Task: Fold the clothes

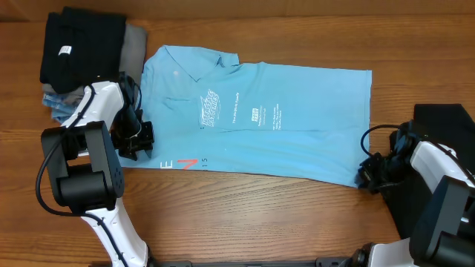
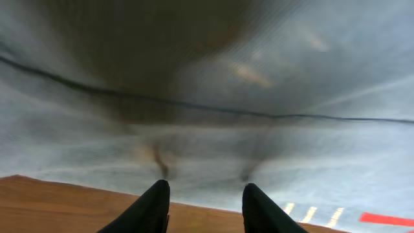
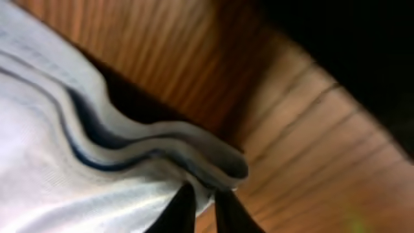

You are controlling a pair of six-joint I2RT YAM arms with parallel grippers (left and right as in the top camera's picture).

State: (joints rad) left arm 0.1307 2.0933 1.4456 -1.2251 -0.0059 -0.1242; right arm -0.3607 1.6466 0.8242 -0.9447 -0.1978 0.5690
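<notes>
Right now we are looking down on the sky-blue T-shirt (image 1: 297,111), which is lying flat and lengthwise across the middle of the wooden table (image 1: 260,222), collar end toward our left arm and hem toward our right. Its white lettering (image 1: 211,111) is facing up, and an orange-red mark (image 1: 190,163) is showing near the edge nearest us. We are holding the left gripper (image 1: 138,141) low at the shirt's left edge. In the left wrist view its two fingers (image 2: 152,207) are standing apart with nothing between them, and wood and the shirt's border are showing in the gap. We are pinching the shirt's near right corner with the right gripper (image 1: 369,176); in the right wrist view the fingers are nearly pressed together on the layered hem. A folded black garment (image 1: 82,44) is sitting at the far left corner on top of a grey cloth (image 1: 136,43).
</notes>
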